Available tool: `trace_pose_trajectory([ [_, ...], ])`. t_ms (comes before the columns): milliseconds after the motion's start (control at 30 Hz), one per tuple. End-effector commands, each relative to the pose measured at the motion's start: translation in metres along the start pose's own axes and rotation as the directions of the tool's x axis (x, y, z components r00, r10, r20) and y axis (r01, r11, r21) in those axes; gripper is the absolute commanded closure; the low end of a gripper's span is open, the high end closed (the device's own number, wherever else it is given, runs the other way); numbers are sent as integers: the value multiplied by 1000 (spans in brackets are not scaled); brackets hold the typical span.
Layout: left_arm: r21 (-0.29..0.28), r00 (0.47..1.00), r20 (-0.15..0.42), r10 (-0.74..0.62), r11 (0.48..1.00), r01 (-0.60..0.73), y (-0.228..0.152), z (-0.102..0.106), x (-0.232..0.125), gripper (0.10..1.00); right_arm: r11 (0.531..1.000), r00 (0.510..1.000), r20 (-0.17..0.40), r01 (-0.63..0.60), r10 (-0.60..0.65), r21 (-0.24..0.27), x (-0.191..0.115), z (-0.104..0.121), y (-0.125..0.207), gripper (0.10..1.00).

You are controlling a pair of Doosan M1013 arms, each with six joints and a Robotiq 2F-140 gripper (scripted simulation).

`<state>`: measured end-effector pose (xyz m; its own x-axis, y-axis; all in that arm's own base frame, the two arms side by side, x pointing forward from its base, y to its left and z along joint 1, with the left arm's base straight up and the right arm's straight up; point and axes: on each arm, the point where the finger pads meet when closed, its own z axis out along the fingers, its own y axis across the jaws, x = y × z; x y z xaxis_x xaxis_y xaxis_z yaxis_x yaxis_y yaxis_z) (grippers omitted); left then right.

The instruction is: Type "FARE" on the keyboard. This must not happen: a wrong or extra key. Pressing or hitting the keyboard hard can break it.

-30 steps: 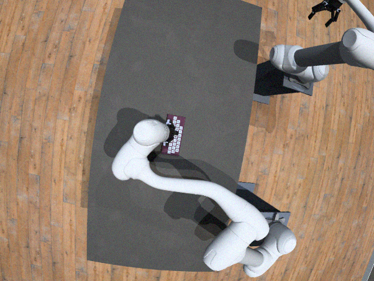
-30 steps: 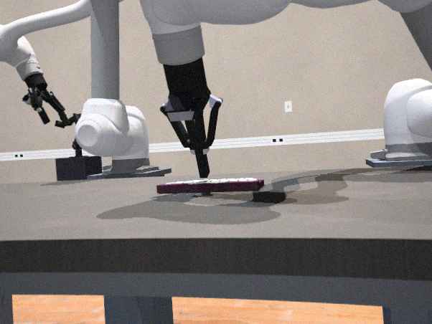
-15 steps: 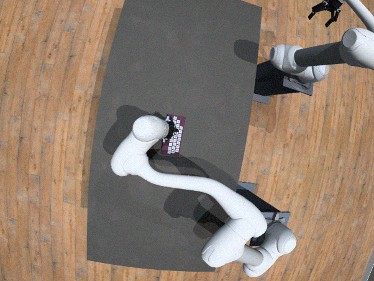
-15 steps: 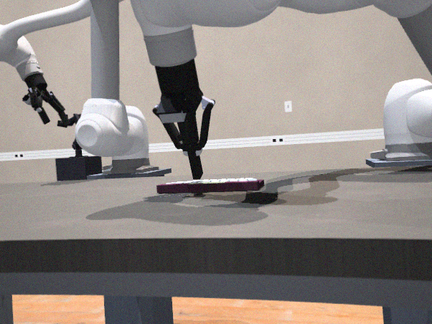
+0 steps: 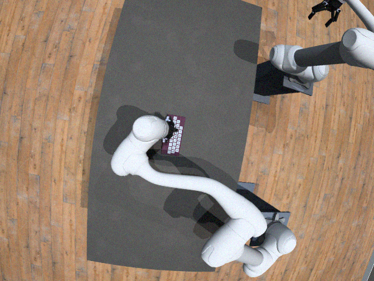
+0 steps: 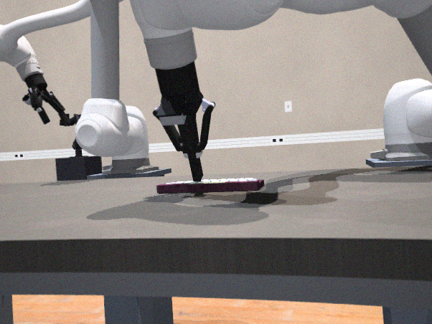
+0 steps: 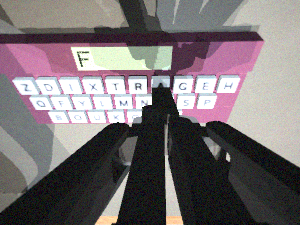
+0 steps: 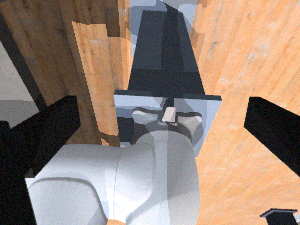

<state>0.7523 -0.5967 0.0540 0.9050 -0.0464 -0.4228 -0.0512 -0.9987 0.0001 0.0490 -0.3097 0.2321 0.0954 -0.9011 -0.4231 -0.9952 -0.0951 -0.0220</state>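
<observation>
The slim keyboard with a magenta case and white square keys (image 5: 175, 141) (image 6: 229, 186) (image 7: 212, 59) lies flat near the middle of the dark grey tabletop surface (image 5: 186, 68) (image 6: 215, 256). Its pale green rectangular display (image 7: 125, 58) reads "F", so "ARE" is left to type.

The left arm's black two-finger jaws (image 5: 175, 128) (image 6: 197, 179) are together, with nothing between them, and point down at the key row nearest the display. In the left wrist view, the tip overlaps a pale square key (image 7: 161, 80) whose letter I cannot make out. The white square R key (image 7: 138, 85) is just beside it at nine o'clock and the white square G key (image 7: 183, 85) at three; the display lies toward ten o'clock. Whether the tip touches the key or hovers just over it, I cannot tell.

The right arm's black two-finger jaws (image 5: 320, 21) (image 6: 59, 122) stand wide apart and hold nothing. In the top view they are well apart from the keyboard, toward two o'clock, past the surface's edge and above the brown wood-plank floor (image 5: 295, 124).

So over the last second the left gripper (image 5: 176, 130) (image 6: 197, 178) (image 7: 160, 101) has slid a short way along the keyboard (image 5: 165, 149) (image 6: 215, 187) (image 7: 215, 54), toward the H end and away from the Z end. Most of that sideways bit was in the first half second. Since then it's dropped a tiny bit lower, tips now right down at the keys beneath it. The left arm (image 5: 202, 184) (image 6: 215, 12) moved over with it, and so did the shadow (image 6: 215, 214) on the surface (image 5: 186, 62) (image 6: 323, 215) below the gripper.
</observation>
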Motion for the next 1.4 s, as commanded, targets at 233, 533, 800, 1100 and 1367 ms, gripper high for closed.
trace_pose_trajectory([
  [233,-1,1000,-2,1,1000,-1,0,-1,0,999,1000,1000,-1,0,0,1,0,-1,0,98],
  [533,-1,1000,-2,1,1000,-1,0,0,0,999,1000,1000,-1,0,0,1,0,-1,0,98],
  [800,-1,1000,-2,1,1000,-1,0,1,1,999,1000,1000,-1,0,0,1,0,-1,0,98],
  [1100,-1,1000,-2,1,1000,-1,0,2,1,999,1000,1000,-1,0,0,1,0,-1,0,98],
  [1367,-1,1000,-2,1,1000,-1,0,-7,-3,999,1000,1000,-1,0,0,1,0,-1,0,98],
])
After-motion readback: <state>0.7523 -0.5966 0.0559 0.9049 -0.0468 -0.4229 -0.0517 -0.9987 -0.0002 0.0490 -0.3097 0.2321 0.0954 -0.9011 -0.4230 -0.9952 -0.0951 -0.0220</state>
